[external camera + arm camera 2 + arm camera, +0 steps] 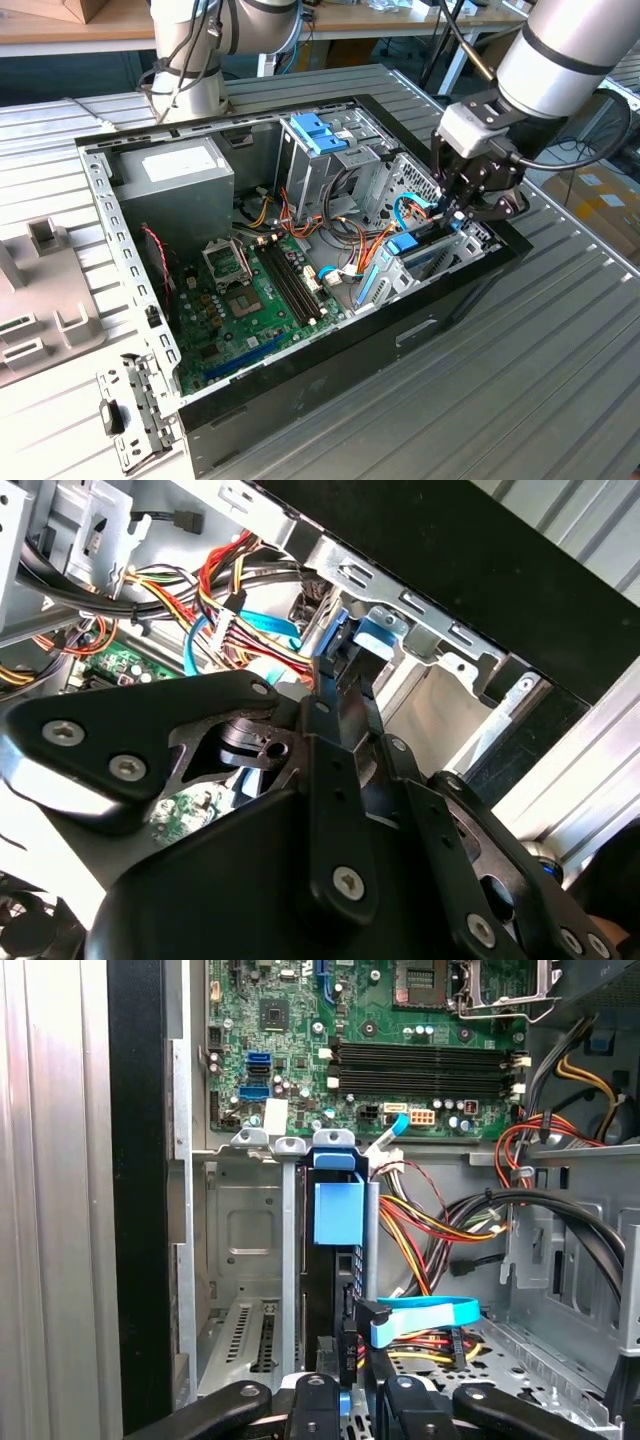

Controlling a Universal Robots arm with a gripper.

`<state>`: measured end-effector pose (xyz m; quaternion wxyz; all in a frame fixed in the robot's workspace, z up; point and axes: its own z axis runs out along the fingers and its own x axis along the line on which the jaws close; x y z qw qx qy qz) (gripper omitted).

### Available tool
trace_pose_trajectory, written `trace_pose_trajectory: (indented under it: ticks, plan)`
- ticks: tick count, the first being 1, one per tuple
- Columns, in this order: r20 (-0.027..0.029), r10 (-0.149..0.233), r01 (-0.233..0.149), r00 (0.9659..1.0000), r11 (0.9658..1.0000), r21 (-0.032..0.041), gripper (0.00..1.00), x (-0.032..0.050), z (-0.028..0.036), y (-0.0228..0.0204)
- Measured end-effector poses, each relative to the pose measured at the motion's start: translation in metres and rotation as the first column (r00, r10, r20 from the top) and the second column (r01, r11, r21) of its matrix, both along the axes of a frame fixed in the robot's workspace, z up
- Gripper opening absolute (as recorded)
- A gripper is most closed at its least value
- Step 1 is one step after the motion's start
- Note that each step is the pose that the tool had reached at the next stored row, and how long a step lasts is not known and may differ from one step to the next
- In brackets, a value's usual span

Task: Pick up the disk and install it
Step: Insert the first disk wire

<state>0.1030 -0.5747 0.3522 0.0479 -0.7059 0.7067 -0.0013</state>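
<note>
The disk (335, 1260) is seen standing on edge in the bay at lower centre of the first wrist view, largely inserted, with the gripper (350, 1360) part open at its near end, final seating apparently remaining.
</note>
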Motion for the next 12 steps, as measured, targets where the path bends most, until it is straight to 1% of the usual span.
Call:
trace_pose_trajectory:
  ticks: [1,3,7,10,12]
  plan:
    - [0.0000,0.000,0.000,1.0000,1.0000,0.0001,0.25,0.0000,0.0000,0.0008]
    - [-0.0004,0.000,0.000,1.0000,1.0000,0.0011,0.11,0.0000,-0.0004,0.0009]
    - [-0.0032,0.000,0.000,1.0000,1.0000,0.0078,0.11,0.0000,-0.0037,0.0010]
    - [-0.0078,0.000,0.000,1.0000,0.9999,0.0106,0.11,0.0000,-0.0073,0.0009]
    - [-0.0095,0.000,0.000,1.0000,0.9999,0.0113,0.11,0.0000,-0.0085,0.0008]
